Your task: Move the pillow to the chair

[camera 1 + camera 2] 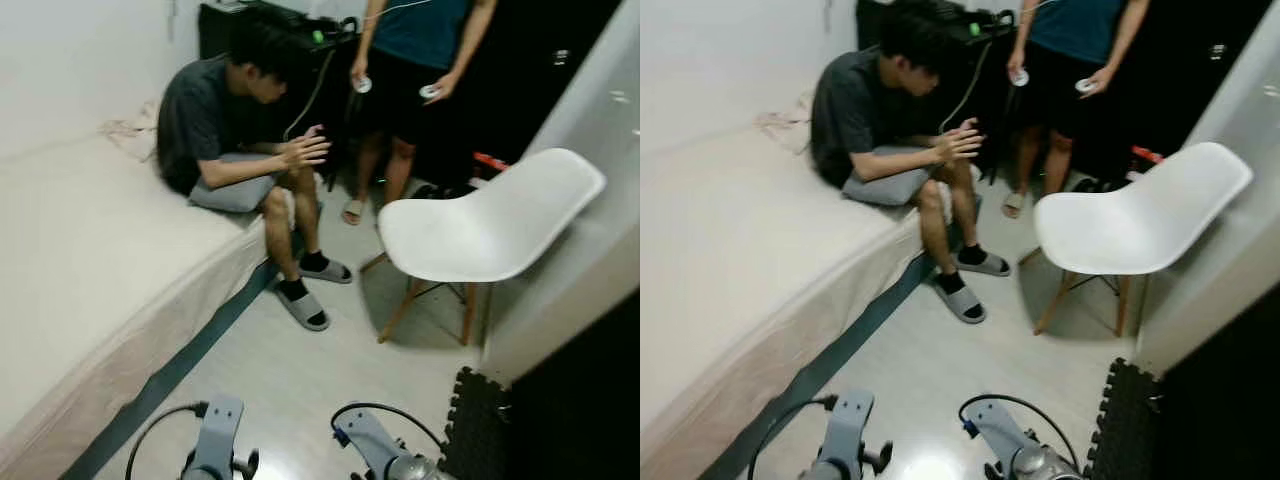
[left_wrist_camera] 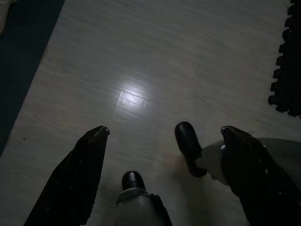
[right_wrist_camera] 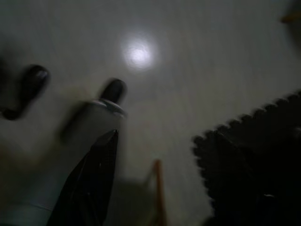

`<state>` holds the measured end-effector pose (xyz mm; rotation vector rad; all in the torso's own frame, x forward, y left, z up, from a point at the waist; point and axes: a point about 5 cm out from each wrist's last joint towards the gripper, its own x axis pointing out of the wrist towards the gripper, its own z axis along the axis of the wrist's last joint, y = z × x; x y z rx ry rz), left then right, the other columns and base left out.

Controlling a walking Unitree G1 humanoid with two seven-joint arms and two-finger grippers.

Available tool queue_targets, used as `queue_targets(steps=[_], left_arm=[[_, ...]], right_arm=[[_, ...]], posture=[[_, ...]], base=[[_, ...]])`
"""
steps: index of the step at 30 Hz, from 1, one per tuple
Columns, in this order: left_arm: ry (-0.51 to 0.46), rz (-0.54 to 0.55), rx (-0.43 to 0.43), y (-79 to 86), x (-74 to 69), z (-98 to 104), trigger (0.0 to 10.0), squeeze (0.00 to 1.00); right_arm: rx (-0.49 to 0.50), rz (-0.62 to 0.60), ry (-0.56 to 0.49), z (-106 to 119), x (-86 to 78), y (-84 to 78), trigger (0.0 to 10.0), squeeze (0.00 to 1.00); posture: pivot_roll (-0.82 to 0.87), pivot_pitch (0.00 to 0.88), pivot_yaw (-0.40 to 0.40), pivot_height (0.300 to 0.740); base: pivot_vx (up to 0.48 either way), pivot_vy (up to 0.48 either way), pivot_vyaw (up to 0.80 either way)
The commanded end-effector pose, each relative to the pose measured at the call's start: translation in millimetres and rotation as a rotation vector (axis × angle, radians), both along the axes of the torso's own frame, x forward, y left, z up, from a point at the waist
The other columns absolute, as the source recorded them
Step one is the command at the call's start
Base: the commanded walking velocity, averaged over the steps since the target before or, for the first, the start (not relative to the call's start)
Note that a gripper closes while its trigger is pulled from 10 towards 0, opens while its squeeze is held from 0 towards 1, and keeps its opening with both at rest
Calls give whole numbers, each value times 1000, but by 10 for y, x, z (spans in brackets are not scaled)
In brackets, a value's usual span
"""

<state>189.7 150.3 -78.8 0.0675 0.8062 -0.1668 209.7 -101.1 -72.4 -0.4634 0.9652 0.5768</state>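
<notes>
At the time of inspection the white chair [image 1: 490,225] stood on wooden legs on the pale floor [image 1: 290,370], to the robot's right of the bed [image 1: 90,260], with its seat bare. The bed ran along the left wall under a light cover, its dark base showing along the floor edge. A grey pillow lay on the seated person's lap; a crumpled pale item [image 1: 130,130] lay at the far end of the bed by the wall, behind the seated person, too blurred to name. That person [image 1: 235,120] sat on the bed's edge in a dark grey shirt and grey slippers, hands raised in front. A second person [image 1: 415,60] stood beyond the chair, holding a small white object in each hand. A black foam mat [image 1: 480,425] lay on the floor to the lower right. Both arms hung low over the floor. The left gripper [image 2: 164,131] pointed down at the bare floor with its two black fingers spread wide and holding nothing. The right gripper [image 3: 164,134] likewise faced the floor near the mat's edge, its fingers apart and empty, though that view was dim and blurred.
</notes>
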Motion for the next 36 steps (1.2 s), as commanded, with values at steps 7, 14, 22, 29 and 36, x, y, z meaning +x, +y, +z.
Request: queue_targets(steps=[7, 14, 22, 29, 36], left_arm=[[-5, 9, -1, 6, 5, 4, 10000, 0], [-7, 28, -3, 21, 8, 5, 10000, 0], [-6, 33, -9, 25, 4, 4, 10000, 0], [2, 41, -16, 33, -7, -3, 10000, 0], [10, 44, -23, 39, -18, -10, 10000, 0]], right_arm=[[-7, -20, -2, 9, 26, -43, 10000, 0], [-16, -11, -3, 10, 30, -59, 10000, 0], [-30, 14, -2, 8, 26, -56, 10000, 0], [-39, 24, -1, 2, 16, -62, 10000, 0], [-39, 22, 2, -5, 3, -55, 10000, 0]], posture=[[99, 41, -140, 740], [100, 40, -144, 740], [103, 36, -149, 740], [103, 32, -146, 740], [101, 30, -140, 740]], base=[[0, 0, 0], [0, 0, 0], [0, 0, 0], [0, 0, 0], [0, 0, 0]])
